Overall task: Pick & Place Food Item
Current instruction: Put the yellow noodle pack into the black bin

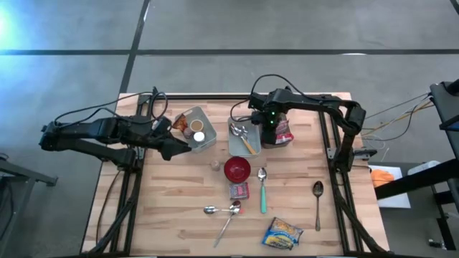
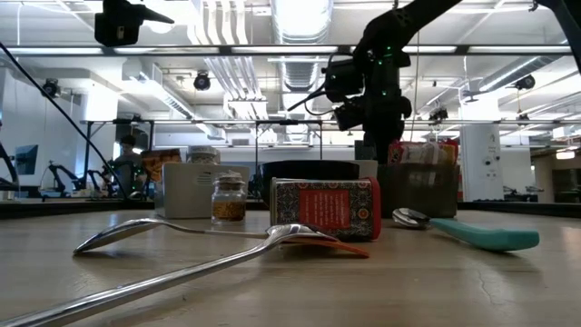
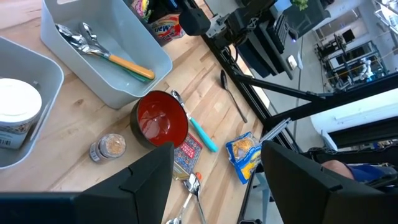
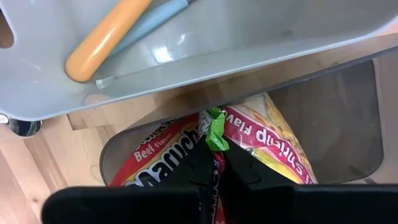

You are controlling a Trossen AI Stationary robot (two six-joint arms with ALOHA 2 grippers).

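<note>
My right gripper (image 4: 216, 171) points down over a dark see-through bin (image 4: 348, 124) at the table's far right. It is shut on a red noodle packet (image 4: 158, 165) that stands in the bin. A second packet, red and yellow (image 4: 273, 146), sits beside it. In the high view the gripper (image 1: 270, 132) covers most of the bin and the packets (image 1: 285, 135). My left gripper (image 1: 181, 147) hangs open above the table's left part, near a grey tray (image 1: 208, 118), and touches nothing. My right gripper pinches the red noodle packet's upper edge (image 4: 217, 157) between its two fingers, just under a small green tab (image 4: 215, 132). The fingers come from above, pointing down. The packet hangs below them inside the dark bin; whether its lower end rests on the bin's floor is hidden.
A grey tray with utensils (image 1: 235, 147) stands right beside the bin. Nearer lie a red bowl (image 1: 237, 169), a spice jar (image 1: 214, 165), a red box (image 1: 239, 190), a teal-handled spoon (image 1: 262, 192), loose spoons (image 1: 318, 201) (image 1: 222, 211) and a yellow-blue bag (image 1: 282, 233).
</note>
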